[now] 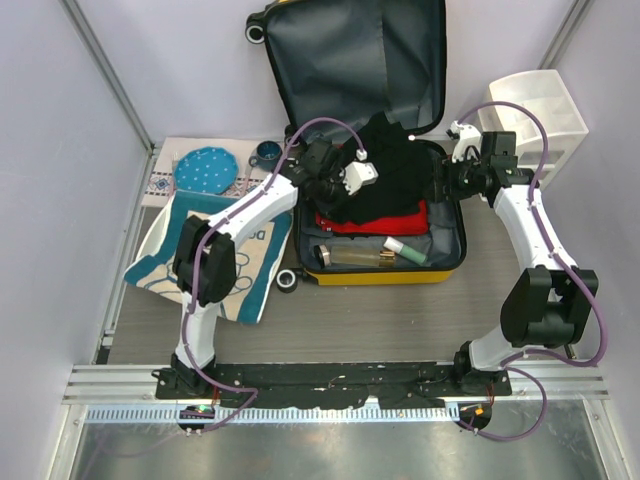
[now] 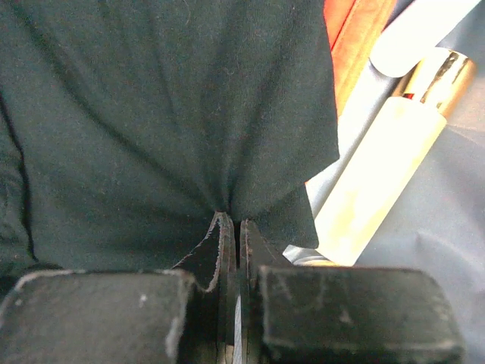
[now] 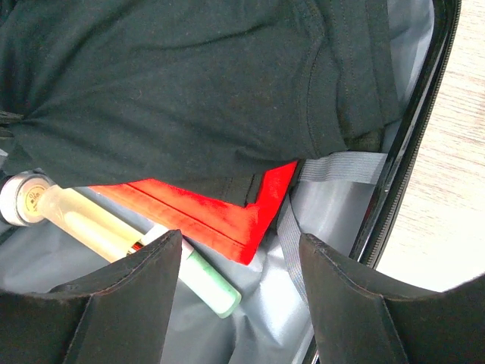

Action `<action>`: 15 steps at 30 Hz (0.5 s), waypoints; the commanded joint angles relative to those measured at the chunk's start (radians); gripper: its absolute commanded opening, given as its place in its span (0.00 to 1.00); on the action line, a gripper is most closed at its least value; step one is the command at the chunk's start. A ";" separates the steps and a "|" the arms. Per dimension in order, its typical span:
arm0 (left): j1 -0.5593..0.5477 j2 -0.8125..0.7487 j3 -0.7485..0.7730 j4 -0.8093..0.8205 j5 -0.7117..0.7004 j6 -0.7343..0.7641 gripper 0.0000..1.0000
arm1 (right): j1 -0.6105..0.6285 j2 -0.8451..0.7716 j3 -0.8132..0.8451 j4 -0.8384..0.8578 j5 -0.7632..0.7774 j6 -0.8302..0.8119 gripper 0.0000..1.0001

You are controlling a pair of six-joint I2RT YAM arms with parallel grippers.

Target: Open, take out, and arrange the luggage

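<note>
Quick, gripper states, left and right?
Left gripper: closed, pinching the black fabric garment.
Right gripper: open, holding nothing.

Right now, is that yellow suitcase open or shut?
Open. The suitcase has its lid raised at the back, lining exposed, and a black garment, red cloth and a bottle lie inside.
</note>
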State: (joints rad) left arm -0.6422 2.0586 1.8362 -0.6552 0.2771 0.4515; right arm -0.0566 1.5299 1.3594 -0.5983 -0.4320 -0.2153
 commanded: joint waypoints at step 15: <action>0.056 -0.143 -0.114 -0.061 0.197 0.050 0.04 | -0.005 0.009 0.006 0.032 -0.045 -0.013 0.69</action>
State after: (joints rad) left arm -0.6033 1.9045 1.7367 -0.6914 0.4889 0.4950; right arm -0.0566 1.5402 1.3582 -0.5987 -0.4507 -0.2150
